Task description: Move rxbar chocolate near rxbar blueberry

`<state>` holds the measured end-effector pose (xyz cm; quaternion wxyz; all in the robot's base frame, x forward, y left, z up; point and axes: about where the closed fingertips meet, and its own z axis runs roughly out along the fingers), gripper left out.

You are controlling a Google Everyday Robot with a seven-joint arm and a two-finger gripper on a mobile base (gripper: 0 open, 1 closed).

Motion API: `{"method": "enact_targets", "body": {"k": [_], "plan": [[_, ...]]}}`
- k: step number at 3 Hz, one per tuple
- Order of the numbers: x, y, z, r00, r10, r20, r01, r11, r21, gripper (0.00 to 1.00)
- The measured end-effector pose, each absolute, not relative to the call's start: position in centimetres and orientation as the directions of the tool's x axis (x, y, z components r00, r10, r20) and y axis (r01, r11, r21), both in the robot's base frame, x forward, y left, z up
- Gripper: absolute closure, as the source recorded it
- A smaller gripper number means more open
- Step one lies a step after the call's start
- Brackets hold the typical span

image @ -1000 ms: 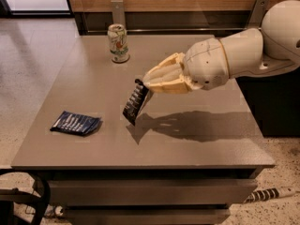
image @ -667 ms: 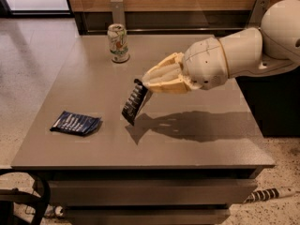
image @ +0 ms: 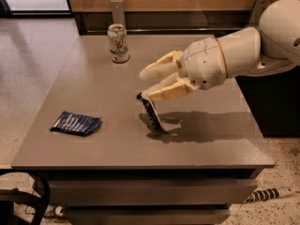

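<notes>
Gripper point(image: 143, 85): above the table point(image: 220, 146) middle, fingers spread, nothing clamped between them.
Chocolate bar point(image: 153, 114): tilted on end, top touching the lower fingertip; seemingly unsupported, so likely to topple.
Blueberry bar point(image: 75, 123): flat, front left, well apart; gap unclosed.

We are reading no legible text anywhere. The rxbar blueberry point(image: 75, 123), lying on the bench point(image: 93, 78), is showing white lettering stripes, all unreadable. Same with the rxbar chocolate point(image: 152, 114) and the can point(image: 118, 42) label. The gripper point(image: 143, 85) is hovering over mid-bench, fingers apart, just above the rxbar chocolate.
</notes>
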<state>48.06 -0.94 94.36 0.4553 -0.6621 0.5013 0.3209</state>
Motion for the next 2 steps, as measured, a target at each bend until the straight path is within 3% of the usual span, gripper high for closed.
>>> {"method": "enact_targets", "body": {"k": [1, 2], "plan": [[47.96, -0.69, 94.41, 0.294, -0.371, -0.881, -0.955, -0.088, -0.282, 0.00], [47.96, -0.68, 94.41, 0.294, -0.371, -0.881, -0.955, -0.088, -0.282, 0.00]]}}
